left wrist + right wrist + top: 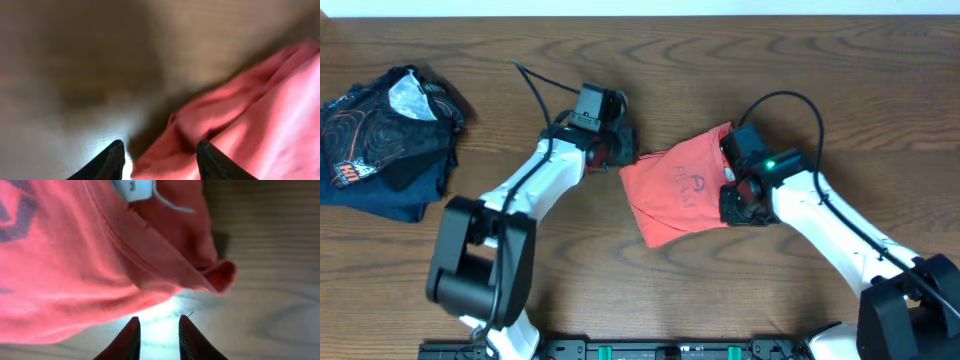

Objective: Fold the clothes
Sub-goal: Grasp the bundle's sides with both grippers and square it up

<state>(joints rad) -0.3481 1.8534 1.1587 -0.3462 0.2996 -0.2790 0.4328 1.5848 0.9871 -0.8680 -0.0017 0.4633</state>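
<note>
Coral-red cotton, that's the T-shirt (675, 190), and it's sitting roughly mid-table (620, 290), a bit toward the right edge, already down to a compact lopsided packet with the dark lettering (688, 185) facing up. A dark swirl-print garment (385, 140) is bunched up near the left edge, well apart from all this.

The left gripper (161, 145) is at the packet's left corner. Its jaws are fairly wide, with some rumpled hem lying between the tips, but it doesn't look pinched to me. The right gripper (159, 326) is at the right side of the packet, jaws only narrowly apart with bare wood between them, so it's holding nothing. A loose fold and a white label (132, 187) sit just past its tips.

My read: we're late in the folding, between folds or tidying up. The packet's edges aren't square, so the next move probably calls for closing the left gripper on the packet's left corner and shifting the packet.
</note>
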